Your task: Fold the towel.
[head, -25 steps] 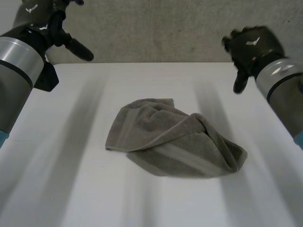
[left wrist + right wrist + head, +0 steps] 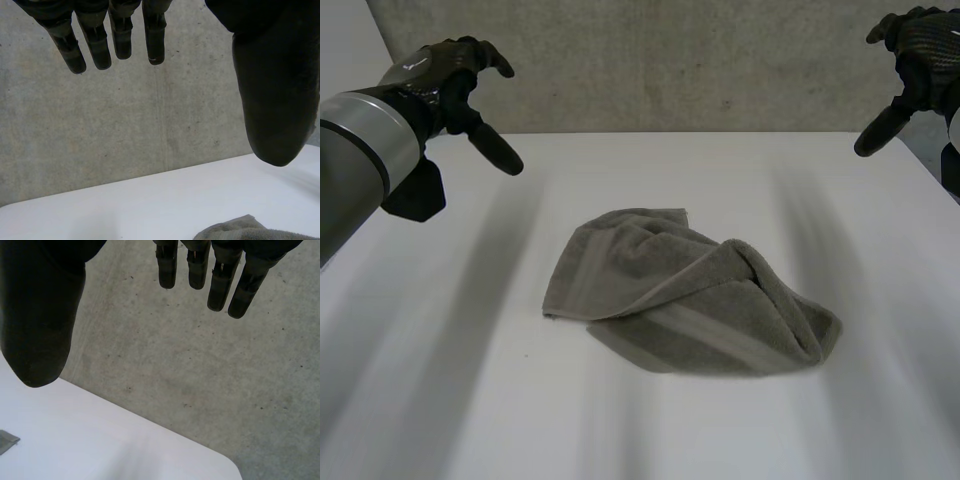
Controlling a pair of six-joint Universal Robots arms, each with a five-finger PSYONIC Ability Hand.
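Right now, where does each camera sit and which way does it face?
Head view: behind and between the arms, looking down at the white table and crumpled towel; left hand and right hand raised at its sides.
Left wrist view: on the left wrist, facing the grey wall past the table; its own straight fingers and thumb reach in.
Right wrist view: on the right wrist, facing the same wall; own fingers and thumb too.
Shared: head and left wrist views both show the towel.
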